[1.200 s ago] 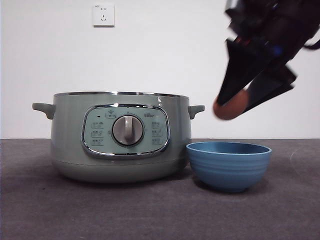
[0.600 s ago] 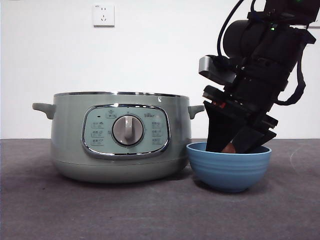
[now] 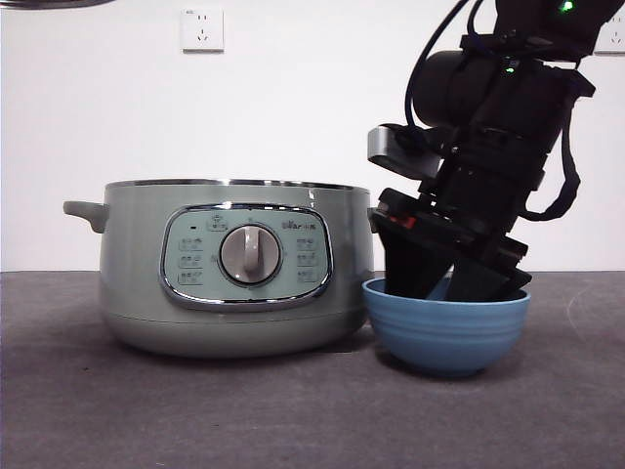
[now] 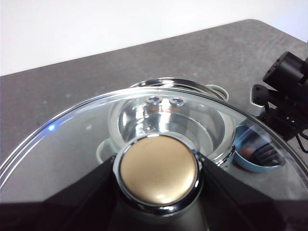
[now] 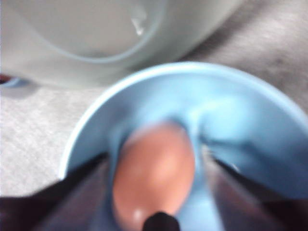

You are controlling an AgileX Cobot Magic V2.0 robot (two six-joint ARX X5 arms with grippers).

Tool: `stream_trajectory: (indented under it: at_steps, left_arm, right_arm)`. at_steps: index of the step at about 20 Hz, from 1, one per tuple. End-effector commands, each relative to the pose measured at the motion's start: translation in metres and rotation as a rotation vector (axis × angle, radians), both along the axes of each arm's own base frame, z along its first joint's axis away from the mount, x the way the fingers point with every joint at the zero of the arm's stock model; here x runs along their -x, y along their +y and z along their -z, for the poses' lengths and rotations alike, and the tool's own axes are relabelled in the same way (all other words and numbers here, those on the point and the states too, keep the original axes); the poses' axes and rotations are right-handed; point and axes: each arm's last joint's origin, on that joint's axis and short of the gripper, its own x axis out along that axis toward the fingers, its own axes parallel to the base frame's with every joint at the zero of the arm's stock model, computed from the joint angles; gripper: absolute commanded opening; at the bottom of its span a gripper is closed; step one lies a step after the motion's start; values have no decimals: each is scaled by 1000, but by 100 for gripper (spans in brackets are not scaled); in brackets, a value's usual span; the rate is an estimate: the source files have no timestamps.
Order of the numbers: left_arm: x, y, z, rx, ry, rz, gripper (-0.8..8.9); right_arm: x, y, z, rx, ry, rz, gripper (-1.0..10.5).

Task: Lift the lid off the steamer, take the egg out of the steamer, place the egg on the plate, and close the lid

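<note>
The sage-green steamer (image 3: 234, 264) stands open on the table. My left gripper (image 4: 158, 179) is shut on the knob (image 4: 159, 171) of the glass lid (image 4: 72, 139) and holds it high above the pot (image 4: 178, 120). Only a sliver of the lid (image 3: 49, 3) shows at the top left of the front view. My right gripper (image 3: 449, 278) reaches down into the blue plate (image 3: 447, 332), a small bowl right of the pot. In the right wrist view the brown egg (image 5: 154, 173) lies in the bowl (image 5: 240, 110) between the spread jaws of my right gripper (image 5: 156, 202), with blue showing beside it.
A white wall with a socket (image 3: 202, 29) stands behind the table. The bowl nearly touches the pot's right side. The grey tabletop (image 3: 195, 410) stretches in front of both. The right arm (image 4: 284, 91) shows beside the bowl in the left wrist view.
My right gripper came down from above with the egg into the blue bowl, sank lower, and its jaws have spread off the egg. The pot and bowl have not moved.
</note>
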Motion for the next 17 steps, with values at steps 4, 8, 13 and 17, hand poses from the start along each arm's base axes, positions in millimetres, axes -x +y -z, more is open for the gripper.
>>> stream_trajectory:
  at_steps: [4,8,13,17]
  left_arm:
    - [-37,-21,-7,37,-56,87,-9]
    - [-80,-43,-1,51,-62,118,-9]
    - [-133,-70,21,57,-43,156,-9]
    - [-167,-86,45,42,-13,157,-9]
  right_arm:
    - [15,-6,-43,-71,-114,15,509]
    - [51,-28,-114,-197,-316,59,505]
    - [111,-62,-177,-371,-526,94,504]
    - [162,-91,-204,-483,-637,121,504]
